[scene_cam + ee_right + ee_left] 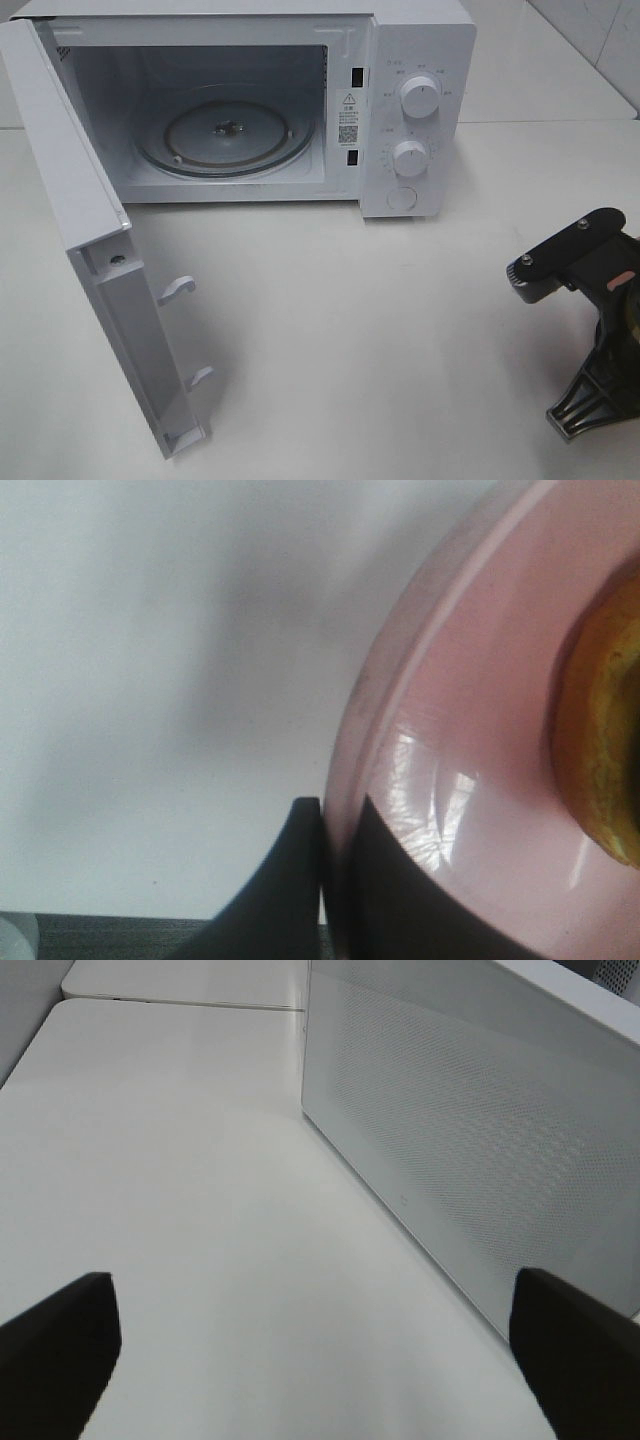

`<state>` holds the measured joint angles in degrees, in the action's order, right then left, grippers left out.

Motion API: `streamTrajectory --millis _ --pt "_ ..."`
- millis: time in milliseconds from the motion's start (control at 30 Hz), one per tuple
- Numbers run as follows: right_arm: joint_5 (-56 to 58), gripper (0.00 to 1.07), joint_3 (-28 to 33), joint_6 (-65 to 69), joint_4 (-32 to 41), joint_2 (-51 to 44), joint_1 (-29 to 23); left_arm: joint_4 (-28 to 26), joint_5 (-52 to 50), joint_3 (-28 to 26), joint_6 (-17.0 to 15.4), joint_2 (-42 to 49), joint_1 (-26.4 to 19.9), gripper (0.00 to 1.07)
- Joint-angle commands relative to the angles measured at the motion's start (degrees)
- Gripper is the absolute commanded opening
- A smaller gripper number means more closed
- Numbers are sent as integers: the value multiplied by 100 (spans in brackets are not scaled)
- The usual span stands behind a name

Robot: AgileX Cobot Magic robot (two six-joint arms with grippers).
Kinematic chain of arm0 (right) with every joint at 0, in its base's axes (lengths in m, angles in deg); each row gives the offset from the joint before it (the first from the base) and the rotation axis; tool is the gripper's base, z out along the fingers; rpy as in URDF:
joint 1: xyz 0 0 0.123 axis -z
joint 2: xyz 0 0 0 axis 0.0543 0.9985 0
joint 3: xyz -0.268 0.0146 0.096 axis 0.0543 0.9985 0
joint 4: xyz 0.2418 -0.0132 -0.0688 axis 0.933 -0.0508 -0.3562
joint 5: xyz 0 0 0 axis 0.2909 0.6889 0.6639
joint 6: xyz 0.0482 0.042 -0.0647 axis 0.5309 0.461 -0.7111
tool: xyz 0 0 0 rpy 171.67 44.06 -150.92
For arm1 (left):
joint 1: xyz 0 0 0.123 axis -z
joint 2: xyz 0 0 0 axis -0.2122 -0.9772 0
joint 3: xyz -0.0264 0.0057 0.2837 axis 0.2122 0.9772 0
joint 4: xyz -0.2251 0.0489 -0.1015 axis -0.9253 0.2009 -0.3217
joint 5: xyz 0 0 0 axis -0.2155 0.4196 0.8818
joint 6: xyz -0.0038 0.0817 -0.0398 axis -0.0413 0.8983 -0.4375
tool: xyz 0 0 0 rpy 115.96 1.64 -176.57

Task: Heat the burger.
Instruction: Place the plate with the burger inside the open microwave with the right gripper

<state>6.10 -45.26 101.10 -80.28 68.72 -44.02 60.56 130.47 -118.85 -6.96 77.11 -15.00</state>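
Microwave (pixel 415 120) sits at 12 o'clock on the table (pixel 380 350). Its door (pixel 100 250) is swung wide toward 8 o'clock, and the glass turntable (pixel 225 135) shows inside. Right arm (pixel 590 300) is at 4 o'clock, cut off by the frame edge. Right gripper (pixel 335 815) has its jaws clamped on the rim of the plate (pixel 470 730) (pink, glossy), one finger on each side. Burger (pixel 600 730) lies on the plate, inward of the rim; only the right wrist view shows it, and only a golden-brown edge. Left gripper (pixel 312 1295) has its jaws wide apart over bare table, with the door's perforated face near.
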Motion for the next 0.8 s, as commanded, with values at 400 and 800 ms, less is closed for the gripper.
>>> streamTrajectory --millis 400,800 --pt "189 0 23 -315 -418 -69 -888 -23 -46 -6 6 92 0 98" --pt "178 0 23 -550 -579 -69 -1387 -23 -46 -6 6 92 0 98"
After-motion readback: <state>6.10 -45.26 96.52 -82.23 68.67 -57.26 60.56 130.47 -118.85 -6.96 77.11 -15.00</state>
